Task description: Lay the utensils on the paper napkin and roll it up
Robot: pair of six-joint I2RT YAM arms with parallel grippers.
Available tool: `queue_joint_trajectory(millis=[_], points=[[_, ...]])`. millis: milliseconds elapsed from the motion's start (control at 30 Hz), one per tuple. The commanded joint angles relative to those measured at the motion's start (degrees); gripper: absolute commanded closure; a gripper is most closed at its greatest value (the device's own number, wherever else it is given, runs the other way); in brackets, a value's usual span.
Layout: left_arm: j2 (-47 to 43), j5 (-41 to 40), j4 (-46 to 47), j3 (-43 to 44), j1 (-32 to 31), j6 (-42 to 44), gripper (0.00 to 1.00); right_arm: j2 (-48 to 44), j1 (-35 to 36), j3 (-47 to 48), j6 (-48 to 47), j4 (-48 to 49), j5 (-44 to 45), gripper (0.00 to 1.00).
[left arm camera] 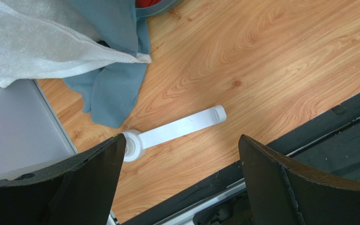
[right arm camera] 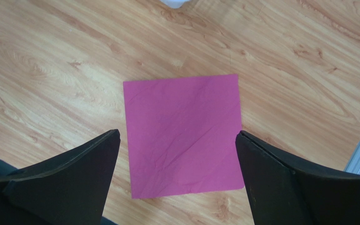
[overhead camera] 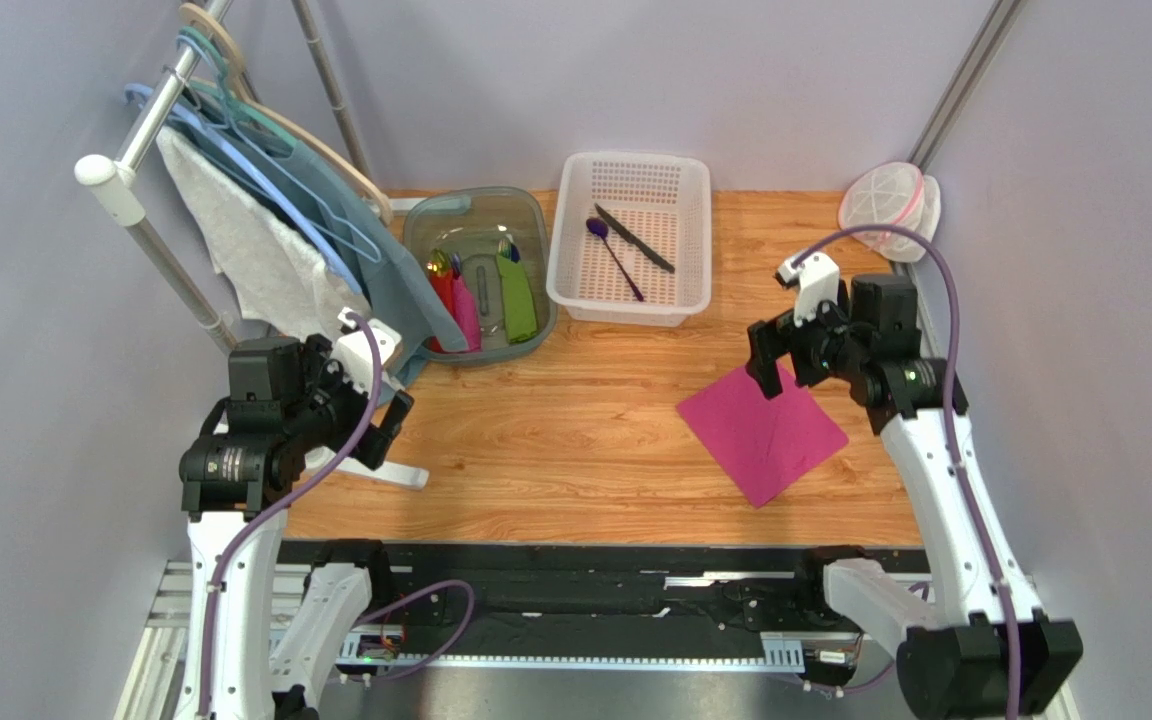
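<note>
Hovering over the paper napkin (right arm camera: 184, 154), magenta, at lower right of the overhead frame, the right gripper (right arm camera: 177, 133) has jaws spread wide, holding nothing. The purple spoon (overhead camera: 612, 257) and black knife (overhead camera: 633, 237) lie side by side in the white basket (overhead camera: 630, 309), upper centre. At lower left, the left gripper (left arm camera: 182, 137) is likewise spread and empty.

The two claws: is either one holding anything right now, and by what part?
Nothing is held. The left gripper and right gripper are both open and empty; the spoon and knife lie in the white basket.
</note>
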Motion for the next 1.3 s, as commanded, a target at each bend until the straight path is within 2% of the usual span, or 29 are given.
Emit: queue_joint_trajectory(millis=[0, 100, 267, 367, 500, 600, 633, 700, 933, 1067, 1267], points=[[2.5, -1.6, 6.5, 3.7, 0.2, -5.8, 0.01, 8.8, 0.4, 10.5, 0.2, 0.5, 0.6, 0.0], [4.0, 0.1, 9.0, 4.6, 0.2, -9.1, 0.01, 16.7, 0.7, 16.5, 2.3, -0.6, 1.3, 0.0], [5.7, 2.2, 12.5, 5.3, 0.3, -11.7, 0.01, 31.0, 1.1, 34.1, 1.1, -4.2, -0.5, 0.0], [5.0, 7.3, 14.3, 5.3, 0.2, -8.8, 0.01, 40.4, 2.1, 46.3, -1.0, -6.8, -3.0, 0.0], [4.0, 13.1, 15.7, 4.7, 0.3, -6.9, 0.01, 50.3, 5.7, 57.3, -1.9, -4.3, -3.1, 0.0], [5.4, 13.6, 15.8, 4.7, 0.2, -7.5, 0.01, 58.1, 7.6, 65.3, -2.3, -2.4, -2.9, 0.05], [5.7, 13.2, 15.8, 4.8, 0.3, -7.7, 0.01, 60.4, 8.0, 67.1, -2.1, -2.0, -3.4, 0.12], [7.0, 13.0, 15.8, 4.9, 0.3, -8.3, 0.01, 66.1, 9.0, 71.1, -1.4, -0.1, -2.8, 0.18], [9.1, 11.6, 15.7, 5.3, 0.3, -9.0, 0.01, 78.6, 10.1, 75.2, 1.0, 8.0, -0.5, 0.32], [9.7, 10.2, 15.0, 5.3, 0.2, -9.6, 0.01, 83.2, 10.0, 75.2, 1.7, 13.8, 2.2, 0.33], [10.7, 8.9, 14.3, 6.0, 0.3, -9.4, 0.01, 89.1, 10.0, 76.7, 2.2, 17.2, 2.7, 0.37]])
